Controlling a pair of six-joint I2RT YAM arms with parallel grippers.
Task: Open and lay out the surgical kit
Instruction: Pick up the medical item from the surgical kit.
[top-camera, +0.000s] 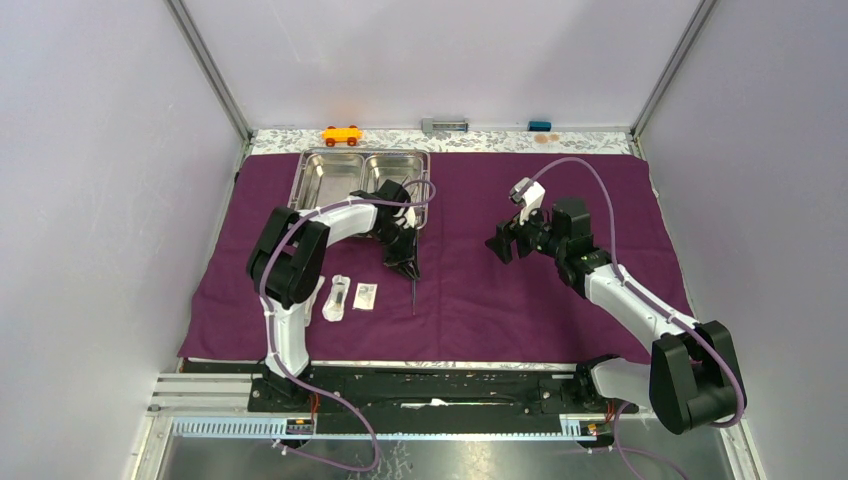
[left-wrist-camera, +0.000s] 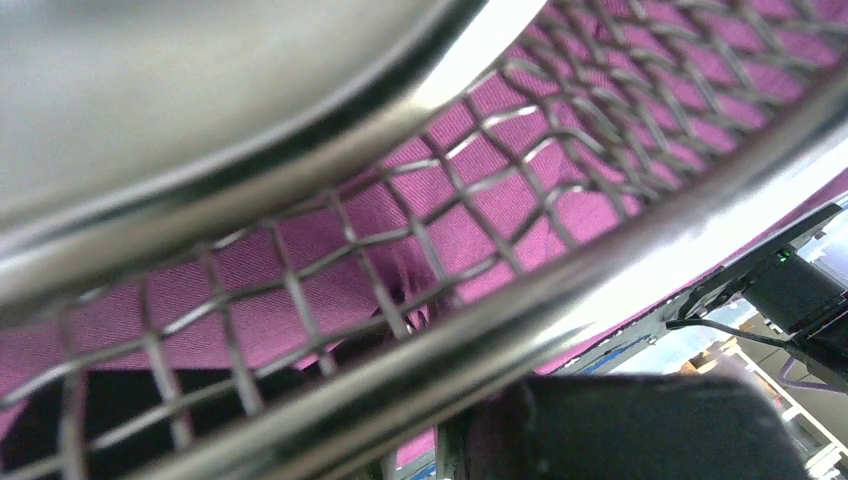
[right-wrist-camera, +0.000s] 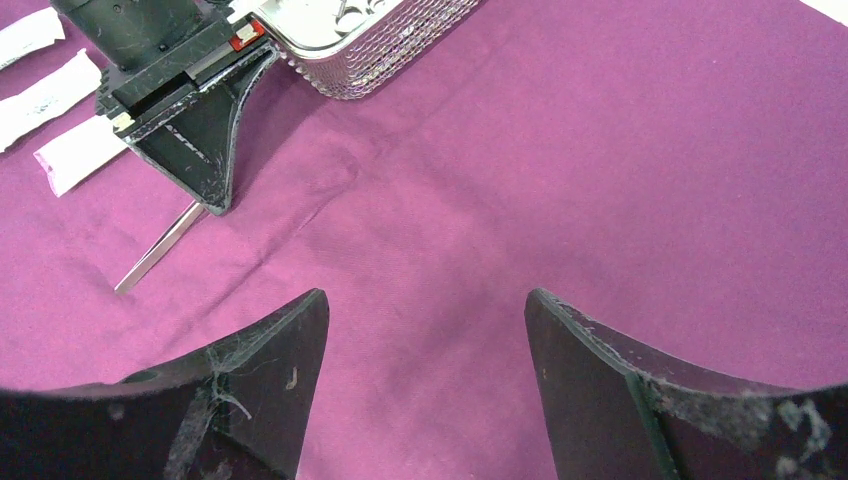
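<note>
The dark purple cloth (top-camera: 560, 290) lies spread flat over the table. The steel tray (top-camera: 304, 170) stands at its back left, and its mesh wall (right-wrist-camera: 380, 50) fills the left wrist view, rim (left-wrist-camera: 560, 290) up close. Thin steel tweezers (top-camera: 413, 293) lie on the cloth, pointing toward the near edge (right-wrist-camera: 160, 252). My left gripper (top-camera: 408, 268) is tip-down on their upper end (right-wrist-camera: 215, 200); its jaws show side-on, the gap hidden. White packets (top-camera: 338, 297) (top-camera: 366, 294) lie just left of it (right-wrist-camera: 45, 95). My right gripper (top-camera: 503, 245) hovers open over bare cloth (right-wrist-camera: 427, 300), holding nothing.
An orange toy car (top-camera: 341, 134), a grey item (top-camera: 445, 125) and a small blue item (top-camera: 540, 125) sit along the patterned back strip. Walls close in on three sides. The arm bases and a rail run along the near edge.
</note>
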